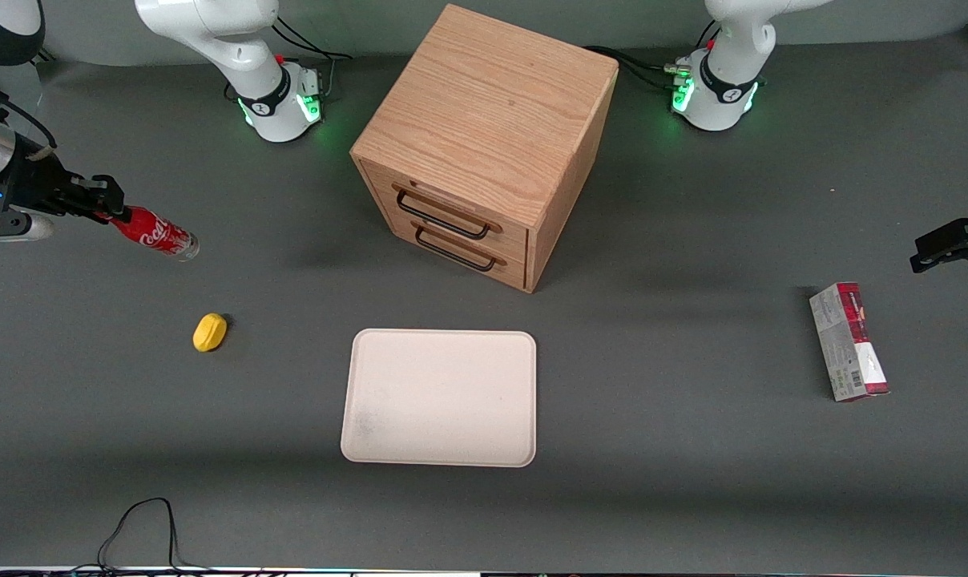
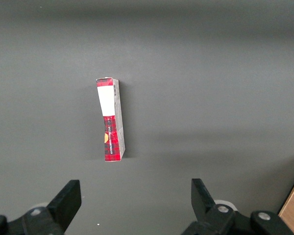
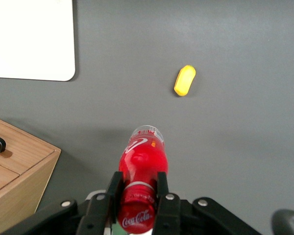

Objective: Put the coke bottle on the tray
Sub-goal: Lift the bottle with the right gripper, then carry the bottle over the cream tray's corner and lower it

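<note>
My right gripper [image 1: 109, 210] is shut on the cap end of the coke bottle [image 1: 155, 233], a small red bottle with a white script logo and a clear base. It holds the bottle tilted above the table at the working arm's end, clear base pointing down. In the right wrist view the fingers [image 3: 113, 191] clamp the bottle [image 3: 142, 164] at its neck. The cream-white tray [image 1: 440, 397] lies flat near the front camera, in front of the drawer box. It also shows in the right wrist view [image 3: 32, 39].
A wooden two-drawer box [image 1: 484, 140] stands mid-table, farther from the front camera than the tray. A yellow lemon-like lump [image 1: 209, 332] lies nearer the front camera than the bottle. A red-and-grey carton [image 1: 849, 341] lies toward the parked arm's end. A black cable [image 1: 143, 525] loops at the front edge.
</note>
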